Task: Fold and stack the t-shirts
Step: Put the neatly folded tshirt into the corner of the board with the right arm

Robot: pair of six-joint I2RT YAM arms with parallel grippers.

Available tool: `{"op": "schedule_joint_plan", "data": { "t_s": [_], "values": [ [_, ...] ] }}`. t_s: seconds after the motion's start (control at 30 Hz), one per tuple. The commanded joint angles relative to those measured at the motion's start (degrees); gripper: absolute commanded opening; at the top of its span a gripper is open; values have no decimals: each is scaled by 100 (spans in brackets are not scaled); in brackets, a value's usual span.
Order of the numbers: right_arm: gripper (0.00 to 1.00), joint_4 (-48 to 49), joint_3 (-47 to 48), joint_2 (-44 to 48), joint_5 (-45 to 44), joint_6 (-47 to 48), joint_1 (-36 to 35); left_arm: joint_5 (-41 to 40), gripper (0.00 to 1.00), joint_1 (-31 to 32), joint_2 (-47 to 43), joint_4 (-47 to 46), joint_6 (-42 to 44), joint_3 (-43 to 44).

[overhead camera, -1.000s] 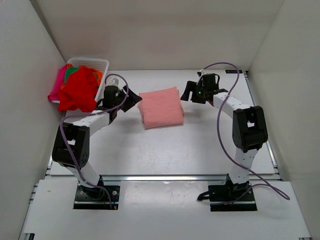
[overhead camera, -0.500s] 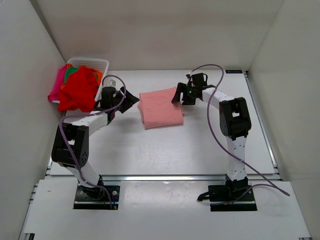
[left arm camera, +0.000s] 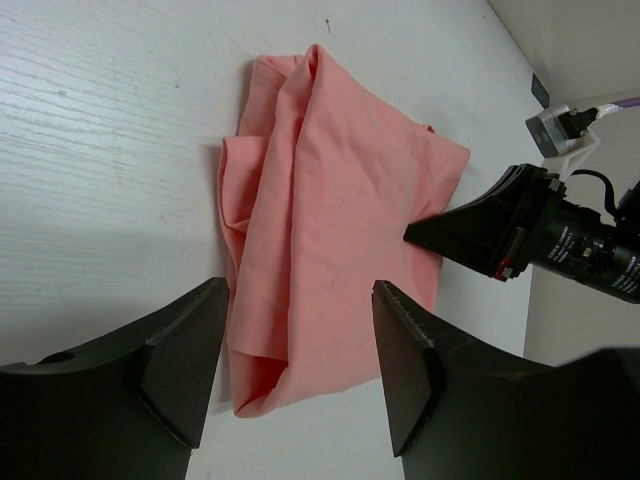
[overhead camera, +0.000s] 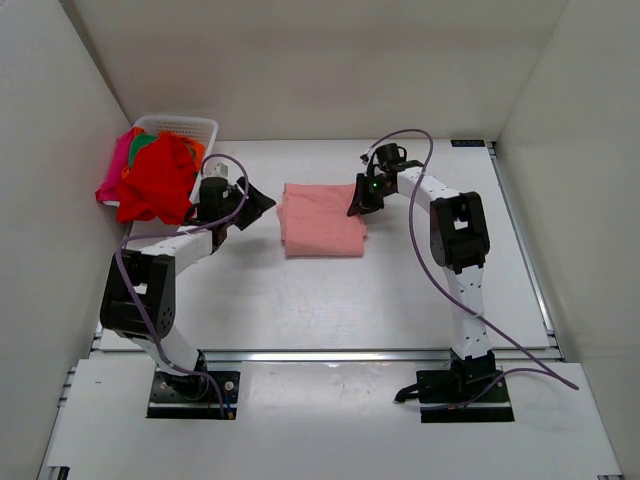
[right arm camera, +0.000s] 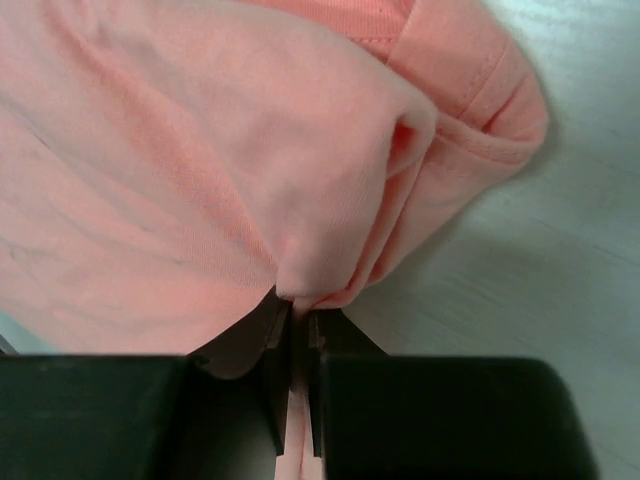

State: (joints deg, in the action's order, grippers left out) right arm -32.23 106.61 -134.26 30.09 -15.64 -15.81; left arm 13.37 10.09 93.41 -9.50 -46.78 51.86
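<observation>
Pinching right edge of salmon-pink t-shirt (overhead camera: 320,222) – R tool (right arm camera: 298,312) clamped, L tool (overhead camera: 262,204) spread apart at left, fold near-square

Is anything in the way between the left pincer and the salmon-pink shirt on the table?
Nothing visible. The open left pincer faces the salmon-pink shirt with only bare table between them. The right pincer is shut on the shirt's opposite edge, clear of that path.

White lattice basket (overhead camera: 187,122) — far-left corner of the white table (overhead camera: 300,290).
</observation>
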Motion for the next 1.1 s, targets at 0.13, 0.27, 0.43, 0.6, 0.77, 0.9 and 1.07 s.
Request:
{"op": "schedule_joint_plan", "data": {
  "t_s": [0.13,0.27,0.43,0.6,0.77,0.9,1.07],
  "values": [
    [0,-1398,877,-197,-1987,1298,411,219,70,-42,-735,-35,2,-351],
    [0,-1751,1336,-329,-2946,1694,948,298,70,-16,-1016,149,143,-404],
    [0,-1454,1582,-399,-3676,1958,1572,553,70,11,-1148,124,205,-527],
    [0,-1190,2529,-908,-4247,2425,1994,808,70,-24,-1193,106,205,-703],
    [0,-682,3068,-1349,-4739,2995,2328,1106,69,46,-1246,167,205,-764],
    [0,92,2734,-1410,-5013,3400,2582,1274,69,72,-1290,229,240,-773],
    [0,550,2848,-1805,-5275,3664,2776,1318,69,64,-1316,448,363,-782]
  ]
}}
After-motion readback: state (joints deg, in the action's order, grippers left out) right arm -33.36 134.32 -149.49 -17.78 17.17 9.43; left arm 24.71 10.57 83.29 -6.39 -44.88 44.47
